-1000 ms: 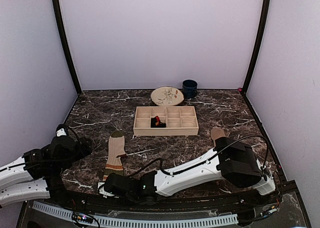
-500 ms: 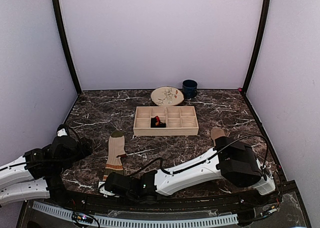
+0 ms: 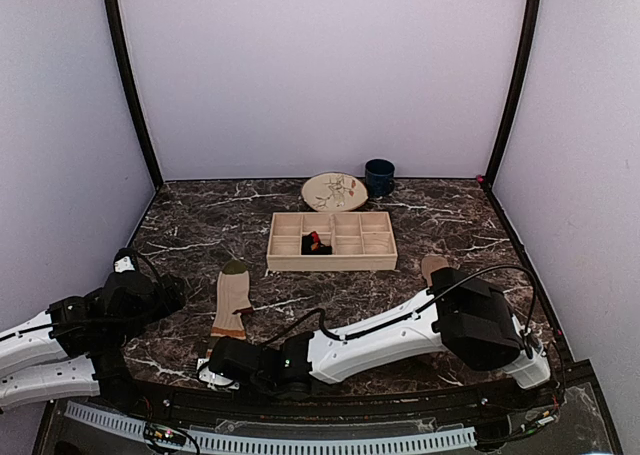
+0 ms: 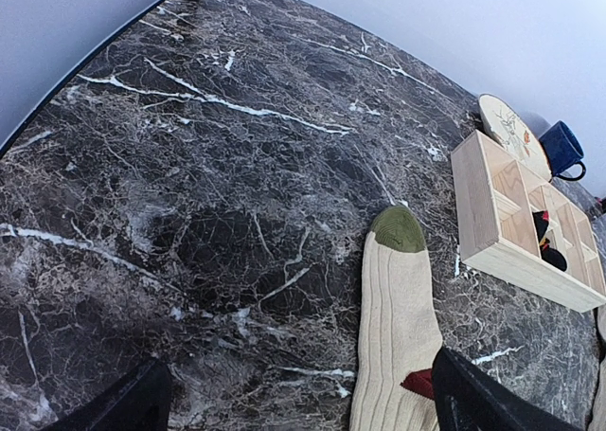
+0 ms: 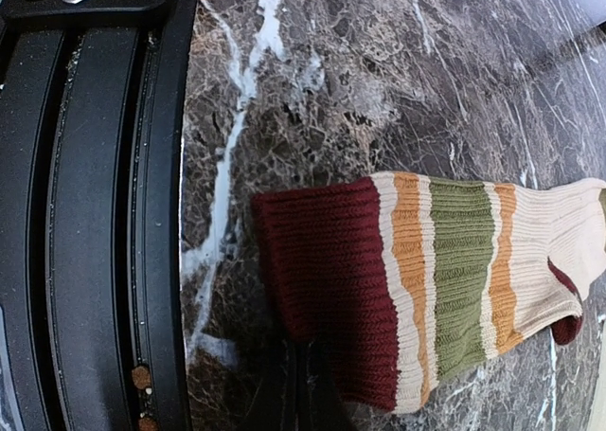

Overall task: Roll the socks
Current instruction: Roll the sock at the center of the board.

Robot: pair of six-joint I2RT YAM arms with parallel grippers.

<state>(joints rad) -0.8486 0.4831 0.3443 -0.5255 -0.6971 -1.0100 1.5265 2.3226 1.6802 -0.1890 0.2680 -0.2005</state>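
Observation:
The striped sock (image 3: 232, 300) lies flat at the front left, green toe pointing away, maroon cuff (image 5: 331, 270) near the table's front edge. My right gripper (image 5: 317, 369) reaches across to that cuff (image 3: 213, 367) and is shut, its fingertips pinching the cuff's edge. To the left of the sock (image 4: 398, 308) my left gripper (image 4: 303, 414) hovers wide open, empty, both fingers (image 4: 488, 398) over bare table. A black and red sock (image 3: 315, 243) sits in the wooden tray (image 3: 332, 259). The tan sock (image 3: 433, 266) shows only its end past my right arm.
A patterned plate (image 3: 334, 191) and a blue mug (image 3: 379, 176) stand behind the tray at the back. A black rail (image 5: 95, 213) runs along the front edge just beside the cuff. Purple walls close in three sides.
My right gripper's jaws have closed on the cuff's edge and the hand has barely moved. The left arm has stayed still.

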